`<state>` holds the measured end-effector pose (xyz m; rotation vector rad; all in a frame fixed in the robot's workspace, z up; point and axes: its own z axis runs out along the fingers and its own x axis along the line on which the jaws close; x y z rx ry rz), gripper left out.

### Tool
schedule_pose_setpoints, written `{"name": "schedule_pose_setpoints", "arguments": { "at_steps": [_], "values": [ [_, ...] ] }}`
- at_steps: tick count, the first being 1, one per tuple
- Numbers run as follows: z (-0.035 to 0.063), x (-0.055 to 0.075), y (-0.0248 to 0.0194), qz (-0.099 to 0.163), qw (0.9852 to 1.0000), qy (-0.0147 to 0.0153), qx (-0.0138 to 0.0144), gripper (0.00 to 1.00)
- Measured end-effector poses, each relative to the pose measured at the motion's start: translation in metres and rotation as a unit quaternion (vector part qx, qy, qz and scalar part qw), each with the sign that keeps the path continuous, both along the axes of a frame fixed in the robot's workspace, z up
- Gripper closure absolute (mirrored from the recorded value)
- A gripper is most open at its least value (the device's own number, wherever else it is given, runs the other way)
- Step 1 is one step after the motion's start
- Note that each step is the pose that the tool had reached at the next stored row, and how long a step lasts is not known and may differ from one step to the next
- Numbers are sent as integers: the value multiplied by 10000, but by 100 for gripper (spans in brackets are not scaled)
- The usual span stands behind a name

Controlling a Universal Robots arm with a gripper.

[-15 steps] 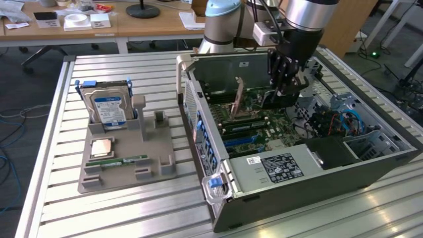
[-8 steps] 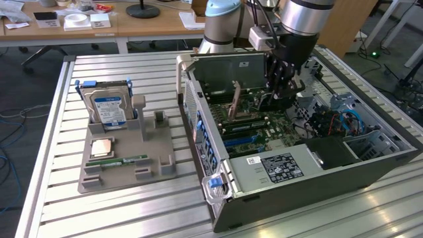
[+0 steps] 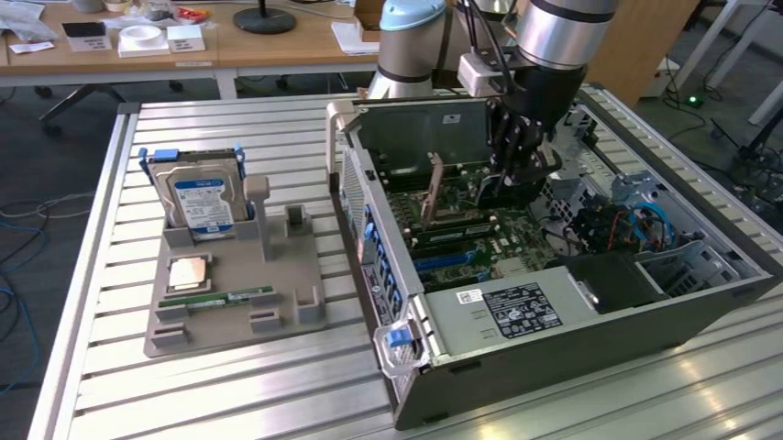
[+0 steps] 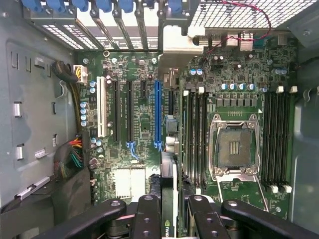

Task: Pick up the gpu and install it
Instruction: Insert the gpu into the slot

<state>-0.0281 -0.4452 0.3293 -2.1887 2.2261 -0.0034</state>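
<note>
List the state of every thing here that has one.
Black pincer: shut on the thin dark circuit-board gpu, held edge-on.
Grey metal computer case: side open.
Square silver processor socket: empty.
Long blue card slot: empty.
Boxy silver hard drive: upright in grey holder.
Narrow green memory stick: lying on that holder.

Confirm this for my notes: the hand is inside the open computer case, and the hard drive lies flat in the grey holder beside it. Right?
Not quite. The exterior view shows the hard drive standing upright in the grey holder; the hand is indeed inside the open computer case.
</note>
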Motion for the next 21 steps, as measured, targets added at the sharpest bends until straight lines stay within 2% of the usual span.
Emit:
{"name": "schedule_pose_setpoints", "arguments": {
  "at_steps": [8, 21],
  "values": [
    [-96, 0, 0, 0, 10000, 0, 0, 74],
    [-121, 0, 0, 0, 10000, 0, 1, 74]
  ]
}}
